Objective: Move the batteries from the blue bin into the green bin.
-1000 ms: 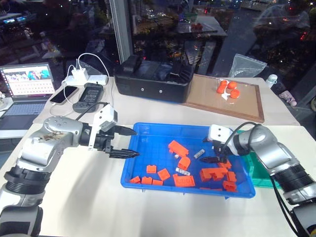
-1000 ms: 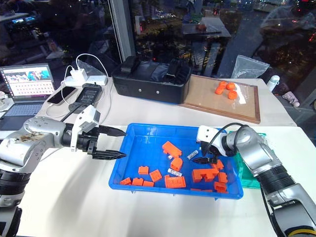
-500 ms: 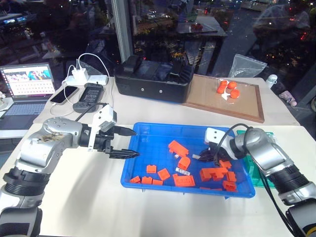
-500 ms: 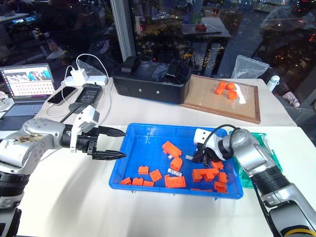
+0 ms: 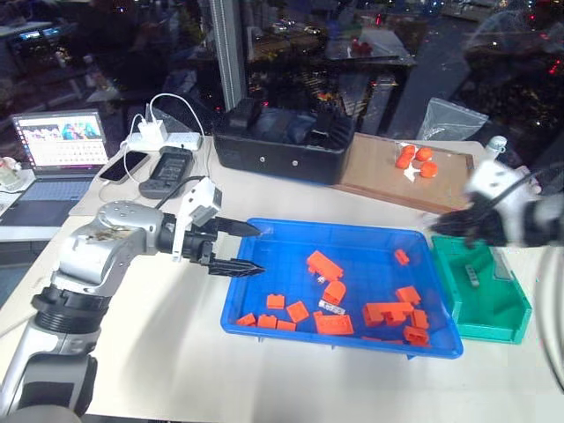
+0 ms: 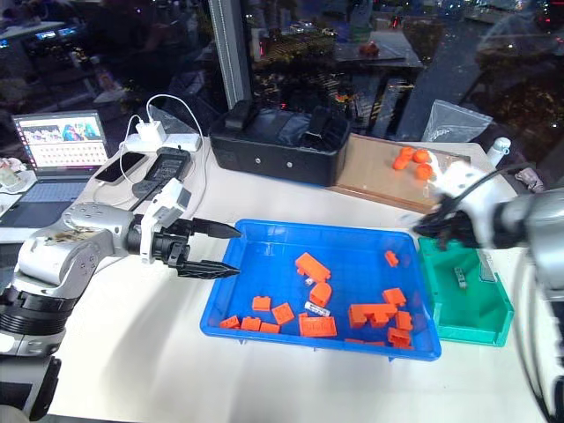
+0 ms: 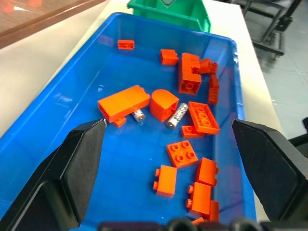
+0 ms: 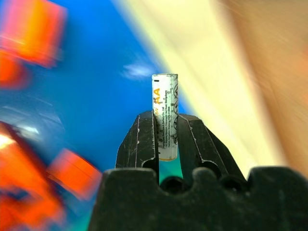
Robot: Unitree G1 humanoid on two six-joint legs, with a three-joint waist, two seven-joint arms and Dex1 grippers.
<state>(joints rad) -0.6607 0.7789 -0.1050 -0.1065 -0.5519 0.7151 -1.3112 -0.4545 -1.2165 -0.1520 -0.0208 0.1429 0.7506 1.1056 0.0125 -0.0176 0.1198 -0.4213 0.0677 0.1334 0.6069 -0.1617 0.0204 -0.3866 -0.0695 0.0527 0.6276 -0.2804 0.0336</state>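
My right fingers (image 8: 166,139) pinch a battery (image 8: 165,115) upright; green bin (image 5: 480,291) sits at six o'clock below. Left fingers (image 5: 247,248) spread.

A white table (image 5: 159,352) fills the near scene, its far edge meeting a wall of dark glass (image 5: 106,62) split by a pale upright frame post (image 5: 227,48); the panes reflect scattered small lights. At the far left stands an open laptop (image 5: 55,154) with a lit screen. Beside it lie a phone (image 5: 124,165), a white charger with looping cables (image 5: 159,134) and a dark flat device (image 5: 169,169). A black case (image 5: 284,141) sits at the far middle, with a brown wooden board (image 5: 388,176) to its right and a clear plastic bag (image 5: 448,119) beyond
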